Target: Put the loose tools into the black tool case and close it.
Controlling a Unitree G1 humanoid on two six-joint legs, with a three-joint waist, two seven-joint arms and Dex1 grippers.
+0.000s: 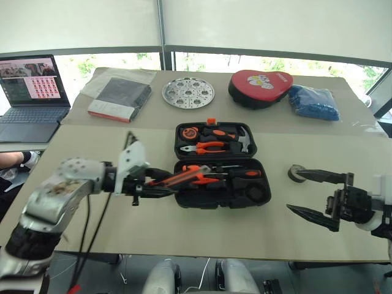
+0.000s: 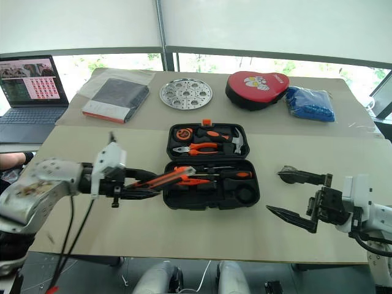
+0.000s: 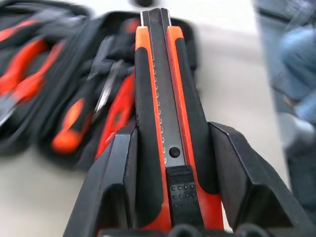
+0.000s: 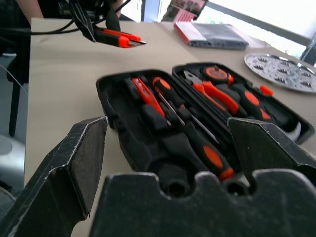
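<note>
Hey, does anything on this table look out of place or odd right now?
Only the small tape roll, loose on the table right of the open tool case, by the right gripper. The left gripper holds the utility knife at the case's left edge.

A robot test room in an office or lab setting, set beside a row of windows.

A plain beige worktop (image 1: 184, 233) stands under wide windows with pale roller blinds (image 1: 79, 24) drawn down and greenery showing beneath them at 12 o'clock. At 10 o'clock an open laptop (image 1: 27, 98) shows a grid of pictures on a side desk. Staged props lie along the far edge: a perforated metal disc (image 1: 188, 92), a red heart-shaped pouch (image 1: 260, 87) and a blue bundle (image 1: 313, 102).
</note>
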